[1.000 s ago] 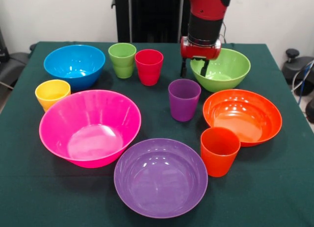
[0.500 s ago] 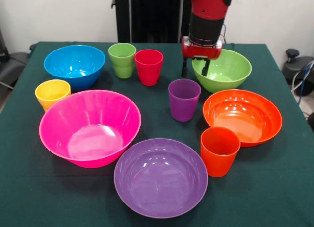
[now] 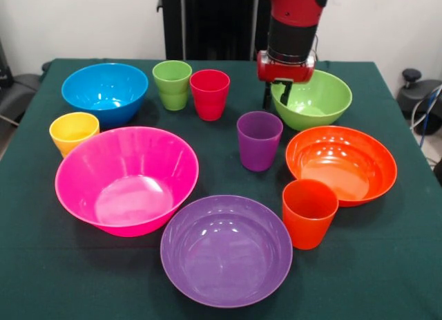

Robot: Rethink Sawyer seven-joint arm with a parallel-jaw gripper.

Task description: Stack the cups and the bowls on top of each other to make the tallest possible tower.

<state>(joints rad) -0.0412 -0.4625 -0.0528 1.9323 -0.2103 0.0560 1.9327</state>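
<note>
My gripper (image 3: 274, 99) hangs from the red arm at the back of the table, its two fingers close together astride the left rim of the green bowl (image 3: 318, 102). All the pieces stand apart on the cloth, none stacked. The blue bowl (image 3: 103, 88) is back left, with the green cup (image 3: 172, 81) and red cup (image 3: 209, 92) beside it. The yellow cup (image 3: 73, 131) is at the left, next to the big pink bowl (image 3: 124, 178). The purple cup (image 3: 259, 139) is in the middle. The orange bowl (image 3: 342, 162), orange cup (image 3: 309, 211) and purple bowl (image 3: 226, 249) are nearer the front.
The table carries a dark green cloth (image 3: 387, 265). The robot's black pedestal (image 3: 207, 23) stands behind the table. Dark equipment and cables show past the table's left and right edges.
The gripper's fingers have drawn together onto the green bowl's left rim. The bowl shifted slightly. Everything else has stayed in place.
</note>
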